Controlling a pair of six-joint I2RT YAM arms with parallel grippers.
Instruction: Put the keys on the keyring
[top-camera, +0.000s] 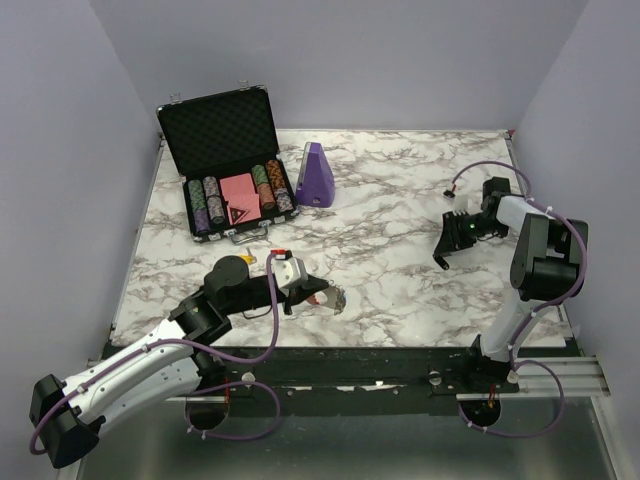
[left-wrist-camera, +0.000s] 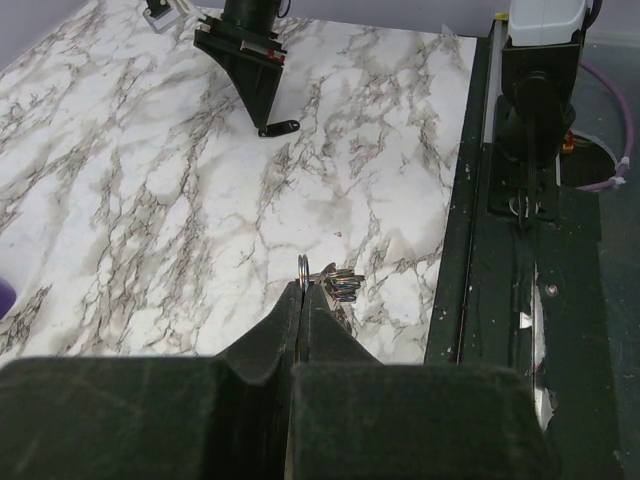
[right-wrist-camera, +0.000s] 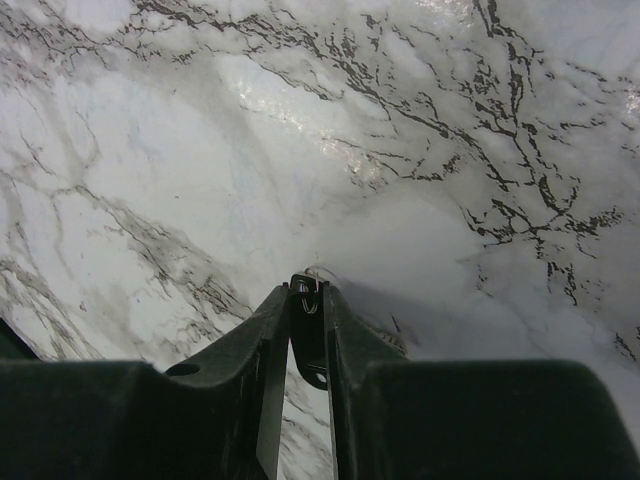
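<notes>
Left gripper (left-wrist-camera: 304, 296) is clamped shut on the keyring (left-wrist-camera: 303, 266), just in front of the poker-chip case (top-camera: 225, 165). Several keys (left-wrist-camera: 342, 286) look to be on it. Right gripper (right-wrist-camera: 307, 296), far right of the case, pinches the slim black key (right-wrist-camera: 308, 345), which is not yet threaded.

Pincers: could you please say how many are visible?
2: left pincer near the front edge, shut on the keyring; right pincer far right, gripping a black key. None hidden.
</notes>
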